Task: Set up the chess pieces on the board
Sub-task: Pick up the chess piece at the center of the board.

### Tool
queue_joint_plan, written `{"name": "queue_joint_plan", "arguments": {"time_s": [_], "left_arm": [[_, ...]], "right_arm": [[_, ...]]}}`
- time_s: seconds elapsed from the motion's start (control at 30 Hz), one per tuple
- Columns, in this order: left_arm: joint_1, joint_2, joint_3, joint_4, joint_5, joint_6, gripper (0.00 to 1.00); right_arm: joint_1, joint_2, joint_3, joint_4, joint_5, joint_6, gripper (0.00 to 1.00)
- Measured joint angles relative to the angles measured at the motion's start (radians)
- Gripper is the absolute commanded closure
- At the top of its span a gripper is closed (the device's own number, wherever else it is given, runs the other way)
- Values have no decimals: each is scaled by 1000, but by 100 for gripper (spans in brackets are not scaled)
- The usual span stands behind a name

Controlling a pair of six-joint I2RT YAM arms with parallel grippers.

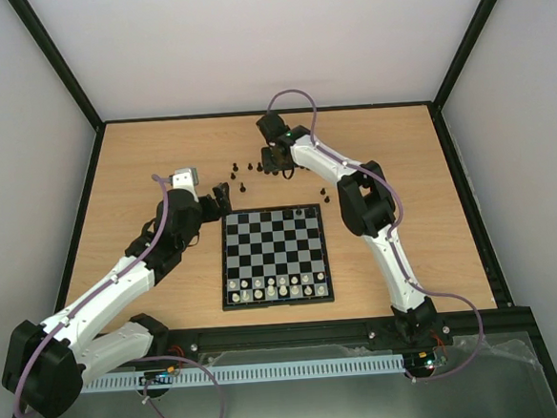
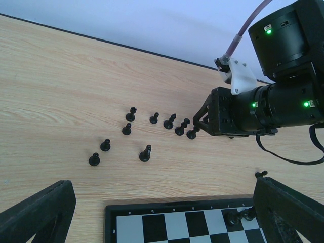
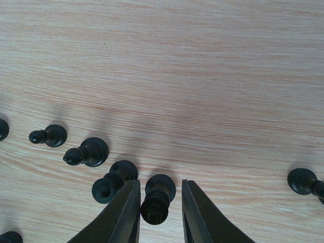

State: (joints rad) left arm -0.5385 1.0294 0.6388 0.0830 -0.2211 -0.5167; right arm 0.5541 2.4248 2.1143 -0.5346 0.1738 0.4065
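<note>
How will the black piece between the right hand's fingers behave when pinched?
Likely rigid and light: the piece is tiny and looks like hard moulded plastic. Probably slippery, since its glossy, rounded body offers the right hand little flat contact. A squeeze off centre may tip it, or knock the neighbour standing close beside one finger.

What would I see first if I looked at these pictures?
The right claw, reaching past the small black-and-white checked chessboard's far edge, has one tiny black chess piece between its open jaws. More little black pieces dot the wooden table nearby, and cream pieces line the board's near edge.
</note>
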Motion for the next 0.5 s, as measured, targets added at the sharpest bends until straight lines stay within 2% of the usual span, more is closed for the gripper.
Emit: {"name": "queue_joint_plan", "arguments": {"time_s": [0.33,0.5], "left_arm": [[0,0,0,0,0,0,1],[0,0,0,0,0,0,1]], "right_arm": [[-3,4,3,-3,0,0,77],[-3,14,3,-4,0,-3,82]]}}
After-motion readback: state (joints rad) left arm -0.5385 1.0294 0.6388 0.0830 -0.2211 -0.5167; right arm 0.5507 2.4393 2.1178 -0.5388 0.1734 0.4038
